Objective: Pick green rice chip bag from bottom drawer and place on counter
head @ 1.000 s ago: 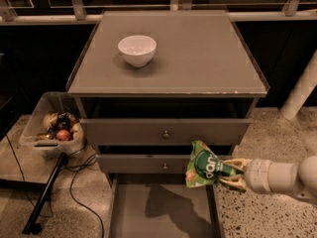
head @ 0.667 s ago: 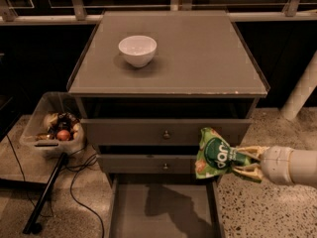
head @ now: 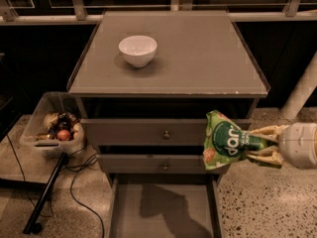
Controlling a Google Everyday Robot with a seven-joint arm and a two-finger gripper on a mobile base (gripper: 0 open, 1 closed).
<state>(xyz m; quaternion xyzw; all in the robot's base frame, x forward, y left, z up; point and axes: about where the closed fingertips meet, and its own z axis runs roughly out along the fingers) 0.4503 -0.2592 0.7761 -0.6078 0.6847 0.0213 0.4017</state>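
Note:
My gripper reaches in from the right edge and is shut on the green rice chip bag. It holds the bag in the air in front of the right end of the two upper drawers, below the counter's front right corner. The bottom drawer is pulled out below, and its flat floor is bare apart from the arm's shadow. The counter lies above and behind the bag.
A white bowl stands on the counter's left half. A clear plastic bin of small items sits on the floor at the left, with a black stand leg and cables beside it. A white post stands at the right.
My gripper has lifted the bag and moved it up and to the right, from over the bottom drawer to the height of the upper drawers.

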